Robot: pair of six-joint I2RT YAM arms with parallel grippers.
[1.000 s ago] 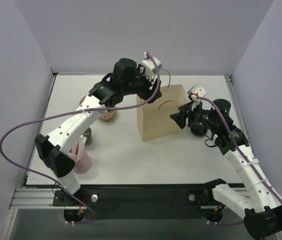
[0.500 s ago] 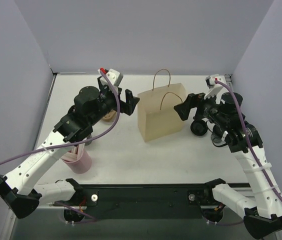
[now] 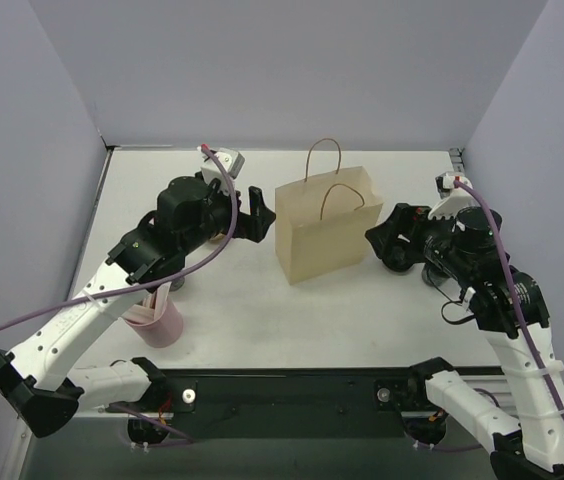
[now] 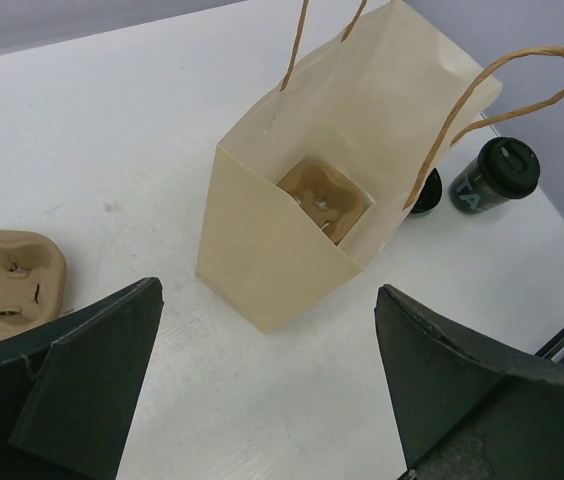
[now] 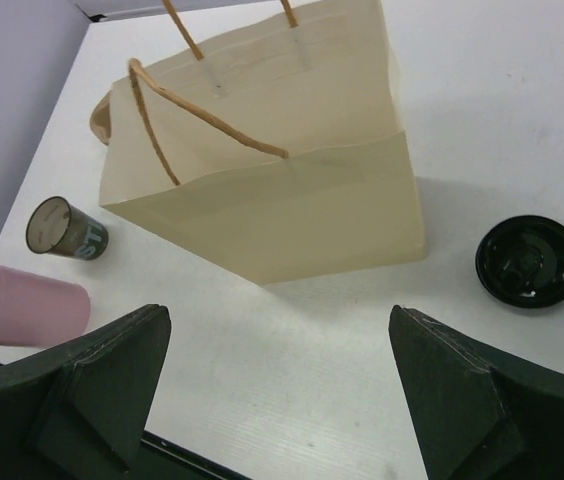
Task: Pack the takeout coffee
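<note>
Currently, one takeout coffee (image 4: pixel 497 172) is standing upright on the white table (image 3: pixel 262 320), to the right of the paper bag (image 3: pixel 317 245) and apart from it. Its long axis is running vertically, with the base resting on the table and the dark grey lid facing up. In the top view the right arm is covering most of it.

The single tan bag is standing open in the middle of the table, mouth up. Two moulded-pulp trays are showing: the first tray (image 4: pixel 324 195) is sitting down inside the bag, and the second tray (image 4: pixel 7 280) is lying on the table left of the bag. One round black lid-shaped piece (image 5: pixel 529 260) is lying just right of the bag, between the bag and the coffee; whether a cup is sitting under it cannot be told. One other dark cup (image 5: pixel 62 230) is standing left of the bag, nearer than the second tray. One pink cup (image 3: pixel 162 322) is standing beside it at the near left.

Two grippers are in view. The left gripper (image 3: pixel 252 215) is hovering just left of the bag, its fingers spread wide and gripping nothing. The right gripper (image 3: pixel 387 232) is hovering just right of the bag, likewise spread wide and empty.
</note>
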